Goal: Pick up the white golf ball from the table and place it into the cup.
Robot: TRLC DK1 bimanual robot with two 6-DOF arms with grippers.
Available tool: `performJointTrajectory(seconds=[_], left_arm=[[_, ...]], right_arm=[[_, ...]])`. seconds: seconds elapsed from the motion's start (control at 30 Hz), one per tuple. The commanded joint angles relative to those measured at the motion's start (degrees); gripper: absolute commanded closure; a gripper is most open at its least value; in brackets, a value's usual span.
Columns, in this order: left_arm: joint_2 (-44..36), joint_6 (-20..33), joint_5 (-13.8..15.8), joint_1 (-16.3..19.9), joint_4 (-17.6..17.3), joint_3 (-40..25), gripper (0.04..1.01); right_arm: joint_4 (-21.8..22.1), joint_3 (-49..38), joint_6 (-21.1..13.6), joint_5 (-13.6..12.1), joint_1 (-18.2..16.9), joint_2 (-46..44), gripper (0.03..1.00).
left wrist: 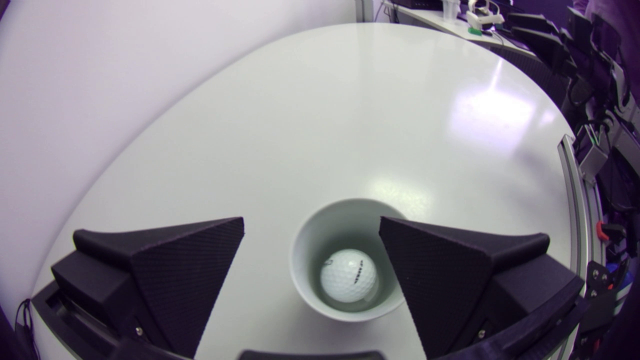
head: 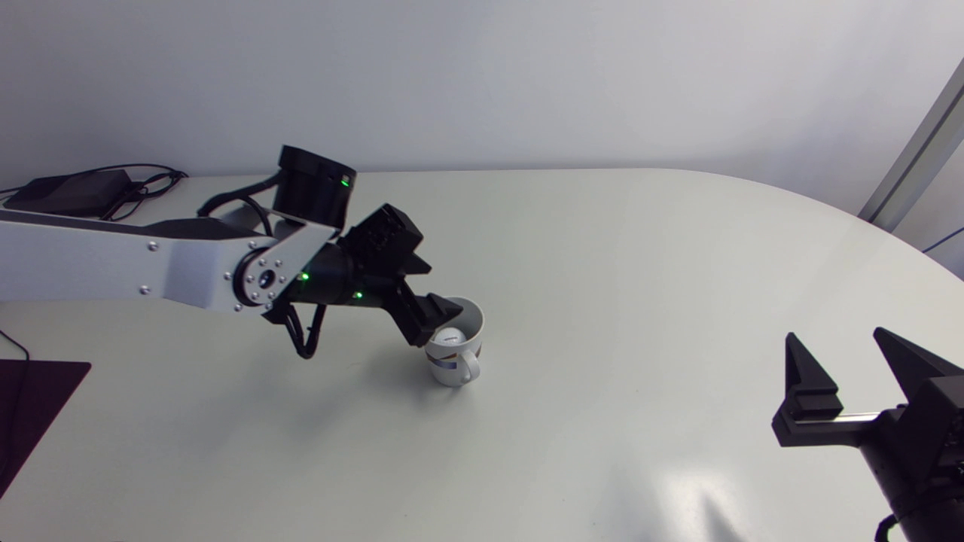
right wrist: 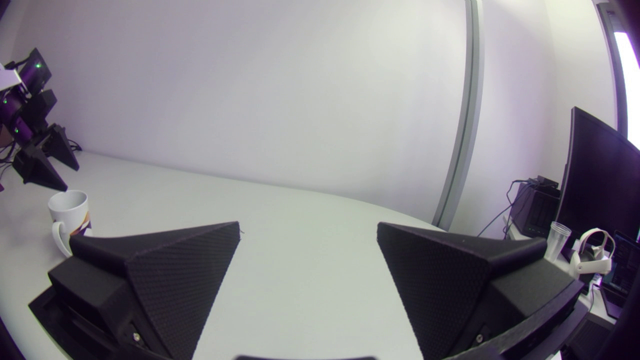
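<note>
Head view: just left of centre, the left pincer [head: 431, 322] hangs spread over the white cup [head: 456, 361] on the tabletop [head: 640, 263], with the golf ball [head: 450, 337] inside the cup. At lower right the right pincer [head: 834, 335] is spread wide.

Left wrist view: the golf ball [left wrist: 348, 275] is still dropping inside the cup, under the parted fingers [left wrist: 190, 280].

Right wrist view: the cup [right wrist: 70, 210] stands upright well ahead of the spread right pincer [right wrist: 308, 225].
</note>
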Motion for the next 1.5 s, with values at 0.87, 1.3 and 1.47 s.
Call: performJointTrajectory(seconds=[0.87, 1.3, 1.47], left_arm=[[-31.84, -10.61, -20.94, 11.33, 2.47, -17.8, 0.052], [-42.56, -11.67, -23.49, 16.16, 6.16, -30.28, 0.052], [-47.39, -11.58, -23.49, 17.04, 7.13, -35.03, 0.052]], right_arm=[[-0.23, -2.59, 0.18, -0.47, 0.4, -0.32, 0.07], [-0.32, -2.59, 0.18, -0.47, 1.1, -0.23, 0.07], [-0.32, -2.59, 0.18, -0.47, 1.19, -0.23, 0.07]])
